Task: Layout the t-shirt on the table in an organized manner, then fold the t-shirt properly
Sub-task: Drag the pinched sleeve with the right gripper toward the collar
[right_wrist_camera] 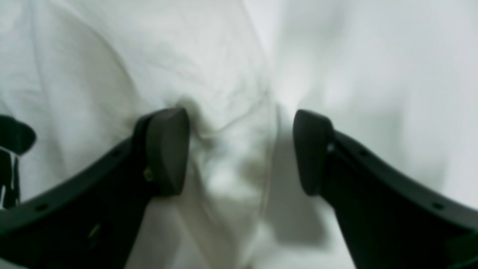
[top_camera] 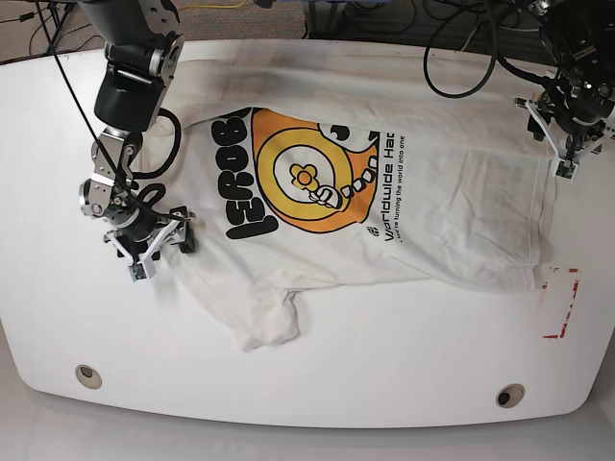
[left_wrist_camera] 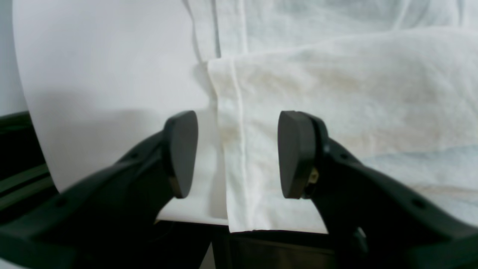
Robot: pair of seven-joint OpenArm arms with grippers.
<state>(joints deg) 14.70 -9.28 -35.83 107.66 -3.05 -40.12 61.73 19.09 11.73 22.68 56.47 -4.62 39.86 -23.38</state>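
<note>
White cotton covers most of the bench: the shirt lies print-up, its orange-and-yellow round graphic and black lettering toward the base view's left, the plain lower body stretching to the right. The hem runs down near the red tape rectangle. One sleeve is bunched and folded under itself at the near edge of the shirt, and the cloth there is wrinkled. Two grommet holes sit along the bench's near side.

The right pincer is at the shirt's left edge in the base view, close to the lettering. In its wrist view the pincer stands wide, its pads spread to either side of a puckered ridge of cloth, with nothing gripped between them. One pad looks to press at the pucker, though the blur keeps me from telling if it touches.

The left pincer is at the far right corner of the shirt in the base view. Its wrist view shows the pincer part open, pads apart over a stitched hem edge that laps over the bench edge; bare bench shows beside the cloth. Nothing is clamped.
</note>
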